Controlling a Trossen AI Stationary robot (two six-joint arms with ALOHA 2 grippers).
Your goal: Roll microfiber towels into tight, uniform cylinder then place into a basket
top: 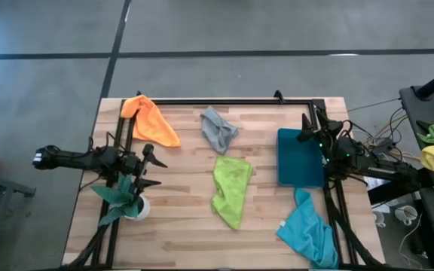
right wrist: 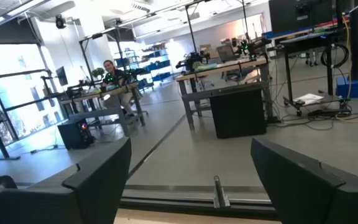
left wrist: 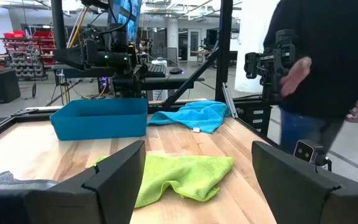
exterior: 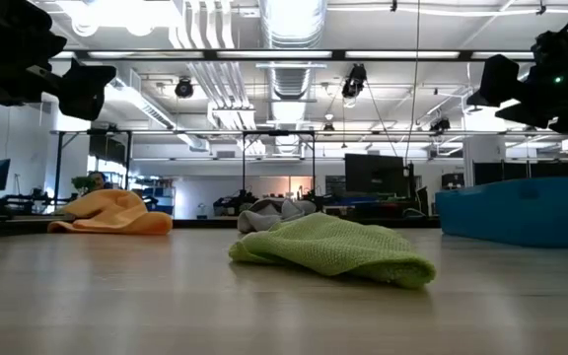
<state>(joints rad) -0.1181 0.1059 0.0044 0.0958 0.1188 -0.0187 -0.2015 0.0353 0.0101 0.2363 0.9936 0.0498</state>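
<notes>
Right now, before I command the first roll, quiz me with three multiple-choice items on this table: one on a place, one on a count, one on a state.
1. Where does the turquoise towel lie?
A. inside the basket
B. on the table near the basket
C. under the orange towel

2. How many towels lie loose on the table?
A. two
B. three
C. four

3. What is the state of the basket?
A. empty
B. holding one rolled towel
C. tipped on its side

Answers:
1 B: the high view shows it outside the bin's wall, at the table's corner.
2 C: the orange towel, grey towel, lime green towel and turquoise one all lie crumpled, none rolled.
3 A: its floor shows bare from above, and it sits flat.
</notes>
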